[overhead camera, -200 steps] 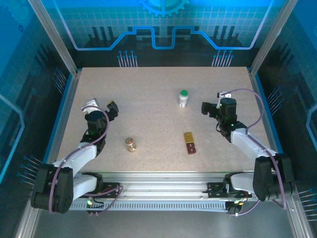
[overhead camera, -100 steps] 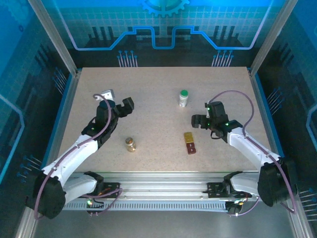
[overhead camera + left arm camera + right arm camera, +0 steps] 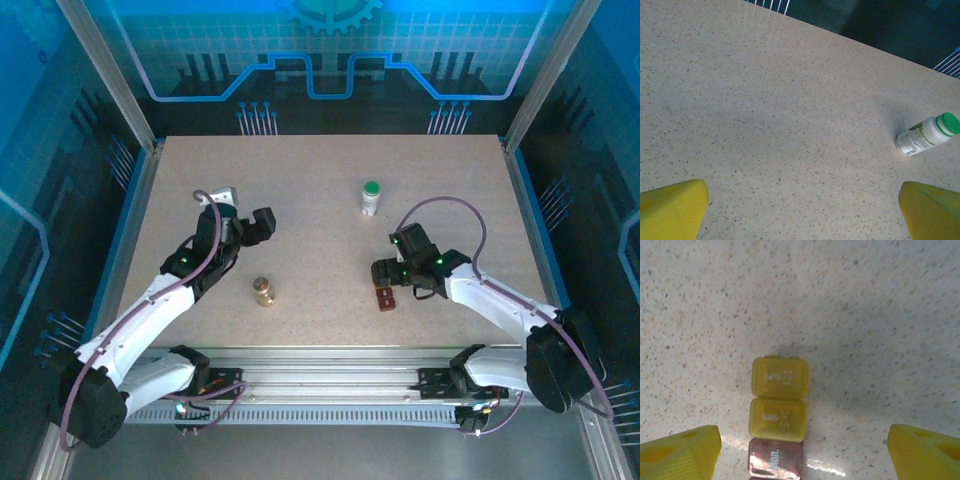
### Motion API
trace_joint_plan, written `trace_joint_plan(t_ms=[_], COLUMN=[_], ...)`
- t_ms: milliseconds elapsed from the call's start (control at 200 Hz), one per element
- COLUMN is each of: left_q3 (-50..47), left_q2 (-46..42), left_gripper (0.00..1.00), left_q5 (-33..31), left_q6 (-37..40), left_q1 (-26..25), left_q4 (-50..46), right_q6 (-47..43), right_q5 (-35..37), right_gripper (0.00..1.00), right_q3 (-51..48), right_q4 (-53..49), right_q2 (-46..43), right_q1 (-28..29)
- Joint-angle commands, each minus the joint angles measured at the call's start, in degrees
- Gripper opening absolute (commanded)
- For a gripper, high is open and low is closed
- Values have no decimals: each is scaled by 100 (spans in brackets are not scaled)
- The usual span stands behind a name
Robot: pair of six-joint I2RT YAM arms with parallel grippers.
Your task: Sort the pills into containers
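Right wrist view: bringing the right gripper [image 3: 801,447] down from near the bottle [image 3: 371,198] over the containers [image 3: 778,417], now lying between its open jaws, apparently starting a grasp.

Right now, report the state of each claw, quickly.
Left claw: open, holding nothing.
Right claw: open, holding nothing, poised over the containers.
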Motion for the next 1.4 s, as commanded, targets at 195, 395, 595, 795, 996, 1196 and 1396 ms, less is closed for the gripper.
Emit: trace_joint_plan(t_ms=[195, 395, 595, 795, 996, 1196, 1396], left_q3=[72, -12, -43, -96, -143, -184, -81], left_q2=[-79, -67, -79, -97, -33, -11, 129], left_gripper=[99, 99, 99, 99, 99, 99, 99], left_q5=[214, 216, 234, 238, 240, 267, 338], left_q6=[-191, -204, -206, -226, -241, -258, -258], left_q1=[-79, -76, -88, -86, -83, -84, -103], left_q4=[11, 90, 104, 85, 94, 147, -45], right_q6=[580, 825, 1252, 2127, 2896, 3549, 3513], right_q5=[-194, -13, 1, -377, -207, -276, -269], right_gripper=[82, 76, 71, 65, 55, 58, 58], right_q3=[-179, -198, -64, -104, 29, 303, 682], right_q4=[-469, -413, -293, 228, 776, 2043, 2689], right_q2=[272, 461, 791, 722, 952, 1420, 1701], right_q1=[482, 740, 819, 1044, 1215, 1212, 1249])
